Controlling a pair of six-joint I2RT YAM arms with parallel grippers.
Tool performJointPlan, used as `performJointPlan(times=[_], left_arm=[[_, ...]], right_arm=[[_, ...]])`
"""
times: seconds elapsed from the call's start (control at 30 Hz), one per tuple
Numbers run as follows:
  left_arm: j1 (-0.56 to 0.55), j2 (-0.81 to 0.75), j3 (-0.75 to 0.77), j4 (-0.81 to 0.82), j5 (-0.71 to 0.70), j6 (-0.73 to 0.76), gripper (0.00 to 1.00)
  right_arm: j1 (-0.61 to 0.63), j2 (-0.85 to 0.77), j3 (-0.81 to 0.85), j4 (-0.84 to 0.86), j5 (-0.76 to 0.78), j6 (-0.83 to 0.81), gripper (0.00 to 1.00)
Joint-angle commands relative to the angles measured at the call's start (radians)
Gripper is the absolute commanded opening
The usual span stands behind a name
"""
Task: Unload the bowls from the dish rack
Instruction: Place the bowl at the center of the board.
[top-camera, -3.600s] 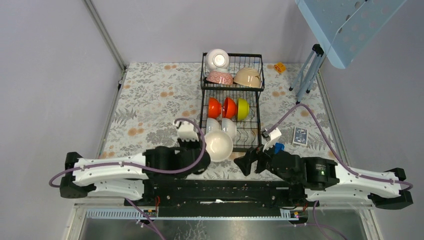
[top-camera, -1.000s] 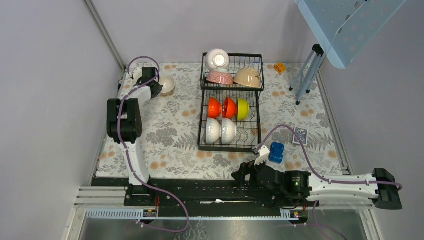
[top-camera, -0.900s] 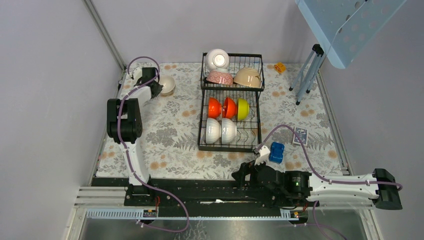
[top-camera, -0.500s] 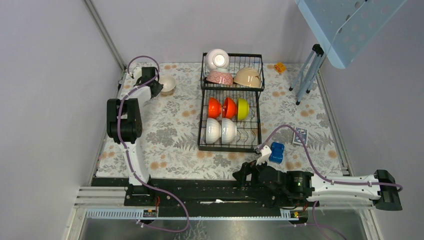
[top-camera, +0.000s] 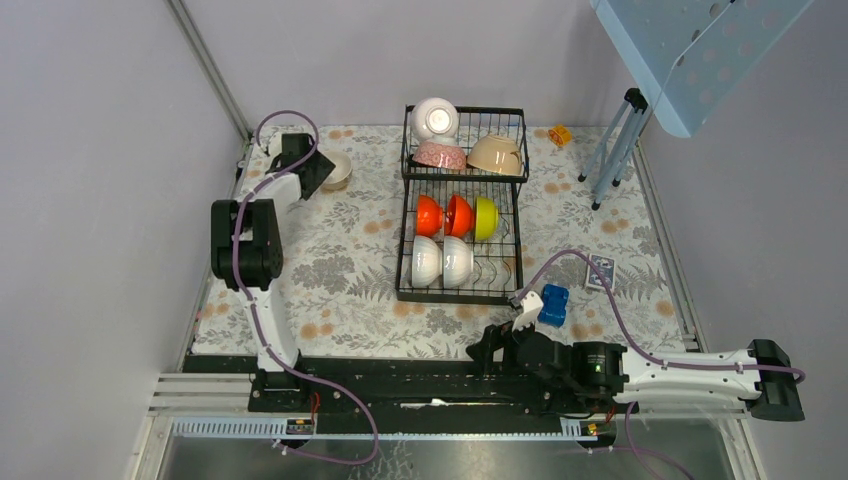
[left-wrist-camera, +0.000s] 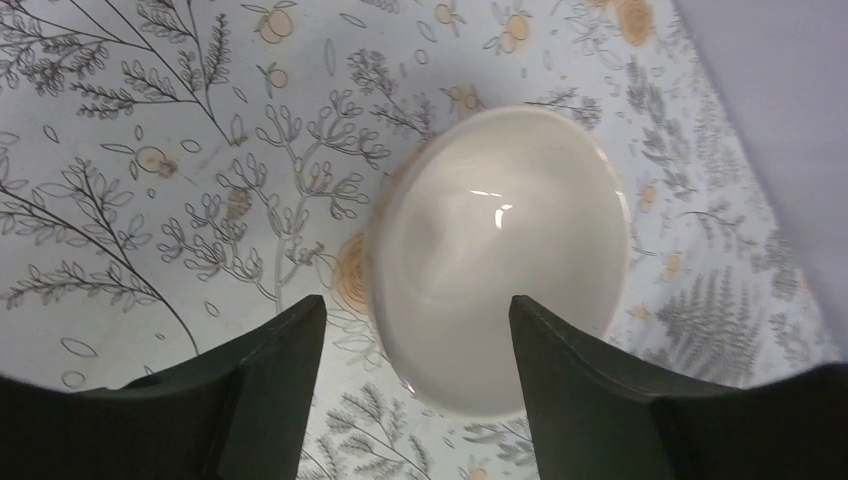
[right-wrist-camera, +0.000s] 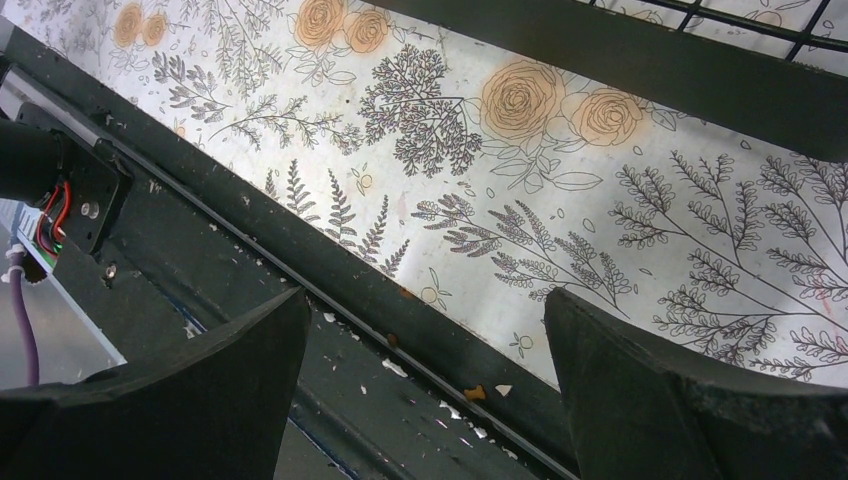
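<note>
Surface (top-camera: 300, 250): floral sheet carrying everything.
Dish rack (top-camera: 497, 272): eight bowls stand inside.
White bowls (top-camera: 442, 261): rack's near row, on edge, side by side; beyond and left of the right end effector, probably the nearer arm.
Cream bowl (left-wrist-camera: 500, 255): on the surface, well left of the rack's far end.
Left end effector (left-wrist-camera: 412, 310): above the cream bowl, fingers parted, gripping nothing.
Right end effector (right-wrist-camera: 425, 300): wide, empty, near the rack's near-right corner.

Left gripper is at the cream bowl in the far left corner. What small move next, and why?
Probably lift the left gripper straight up, clear of the cream ceramic bowl. Its jaws stand open either side of the rim of the bowl, which sits upright on the floral cloth, and more bowls wait in the black wire dish rack.
</note>
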Motion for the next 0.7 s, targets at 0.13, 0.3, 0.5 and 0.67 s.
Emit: performJointPlan(times=[0.13, 0.3, 0.5, 0.67], left_arm=[[0.001, -0.272, -0.082, 0.064, 0.051, -0.001, 0.89], [-0.049, -0.522, -0.237, 0.081, -0.01, 0.02, 0.99], [-0.237, -0.828, -0.414, 0.045, -0.163, 0.141, 0.99], [-0.406, -1.049, -0.564, 0.015, -0.221, 0.159, 0.99]], right_arm=[[0.006, 0.029, 0.039, -0.002, 0.022, -0.021, 0.94], [0.006, 0.022, 0.106, -0.034, 0.044, -0.087, 0.94], [0.006, 0.071, 0.27, -0.067, 0.097, -0.232, 0.94], [0.006, 0.214, 0.488, -0.119, 0.224, -0.359, 0.93]])
